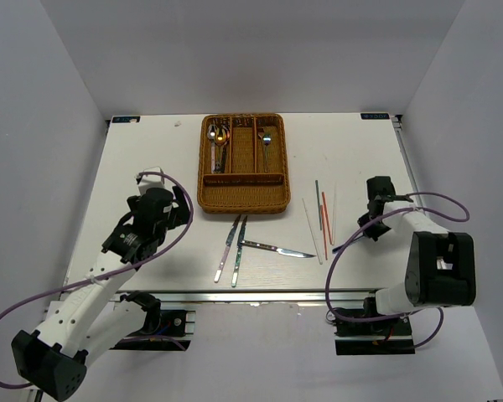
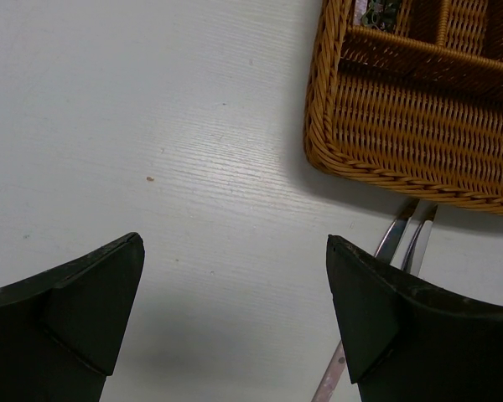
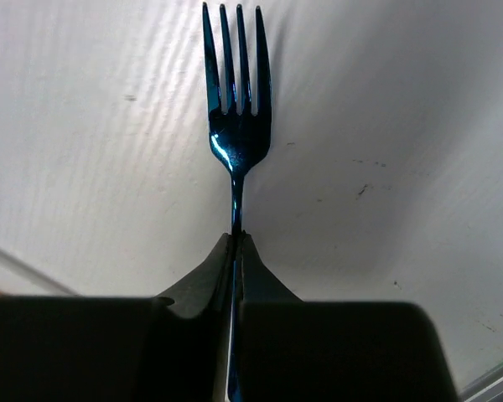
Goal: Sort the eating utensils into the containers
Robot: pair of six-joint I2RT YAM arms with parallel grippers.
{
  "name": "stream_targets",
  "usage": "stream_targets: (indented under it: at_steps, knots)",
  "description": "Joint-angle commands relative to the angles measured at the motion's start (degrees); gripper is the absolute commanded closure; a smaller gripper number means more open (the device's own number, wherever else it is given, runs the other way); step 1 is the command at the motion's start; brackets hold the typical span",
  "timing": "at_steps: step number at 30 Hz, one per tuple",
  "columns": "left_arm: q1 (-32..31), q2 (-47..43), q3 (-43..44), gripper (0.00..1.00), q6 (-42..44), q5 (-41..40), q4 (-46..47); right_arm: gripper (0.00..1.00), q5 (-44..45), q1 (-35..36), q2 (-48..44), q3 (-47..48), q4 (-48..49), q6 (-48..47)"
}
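Note:
In the right wrist view a small blue fork [image 3: 237, 126] sticks out, tines forward, over the white table, and my right gripper [image 3: 237, 239] is shut on its thin handle. From above, that gripper [image 1: 377, 186] sits at the table's right side, past the chopsticks [image 1: 323, 222]; a sliver of the fork shows there. The wicker tray [image 1: 203, 172] stands at the back middle with spoons [image 1: 219, 138] in its long slots. Three silver knives [image 1: 240, 248] lie in front of it. My left gripper [image 1: 178, 199] hovers open and empty left of the tray, whose corner [image 2: 318, 142] and two knife blades [image 2: 402, 239] show between its wide fingers [image 2: 235, 251].
Grey walls enclose the table on three sides. A metal rail runs along the near edge [image 1: 260, 293] above the arm bases. Purple cables loop beside both arms.

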Motion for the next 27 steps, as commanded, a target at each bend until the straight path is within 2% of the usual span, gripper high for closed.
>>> stream_targets:
  at_steps: [1, 3, 6, 7, 9, 10, 13, 14, 16, 17, 18, 20, 24, 27]
  knots:
    - [-0.22, 0.05, 1.50, 0.02, 0.42, -0.18, 0.83, 1.00, -2.26, 1.04, -3.88, 5.65, 2.25, -4.12]
    - [-0.22, -0.22, 1.58, 0.02, 0.59, -0.27, 1.01, 1.00, -1.66, 5.43, -3.45, 7.33, 8.99, -8.61]
    - [-0.22, -0.92, 1.41, 0.02, 0.94, -0.18, 1.71, 1.00, 1.76, 11.40, 3.11, 17.32, 8.00, -14.66]
    - [-0.13, -1.01, 1.41, 0.02, 1.03, -0.09, 1.80, 1.00, 2.56, 12.81, 5.41, 25.18, 6.59, -15.91]
    - [-0.22, -0.84, 1.06, 0.02, 1.21, 0.00, 2.06, 1.00, -1.28, 15.98, 11.54, 32.09, 7.79, -22.29]
    - [-0.22, -0.66, 1.14, 0.02, 1.30, 0.17, 2.15, 1.00, -9.48, 16.77, 13.94, 38.73, 10.15, -24.94]
    - [-0.22, 0.57, 1.23, 0.02, 1.65, 0.35, 2.24, 1.00, -20.41, 20.46, 23.34, 49.48, 12.37, -32.77]
    - [-0.22, 0.83, 1.41, 0.02, 1.65, 0.26, 2.07, 1.00, -21.07, 21.00, 26.06, 58.40, 11.33, -34.53]
    - [-0.22, 1.10, 1.50, 0.02, 1.73, 0.26, 2.06, 1.00, -23.34, 21.61, 35.90, 68.63, 7.91, -37.61]
    - [-0.22, 0.93, 1.32, 0.02, 1.91, 0.35, 2.15, 1.00, -23.36, 21.62, 39.15, 78.51, 4.93, -37.97]
    - [-0.22, 0.75, 1.23, 0.02, 1.91, 0.35, 2.33, 1.00, -23.45, 21.62, 45.19, 82.79, 4.03, -38.67]
    - [-0.22, 0.05, 1.06, 0.02, 1.91, 0.09, 2.50, 1.00, -25.47, 21.70, 50.58, 89.57, 5.94, -40.79]
    - [-0.22, -0.04, 0.79, 0.02, 1.74, -0.18, 2.24, 1.00, -25.47, 21.70, 52.45, 88.12, 13.14, -42.37]
    - [-0.22, 0.57, 0.88, 0.02, 1.56, -1.14, 1.89, 1.00, -26.79, 21.79, 54.30, 89.33, 13.35, -42.64]
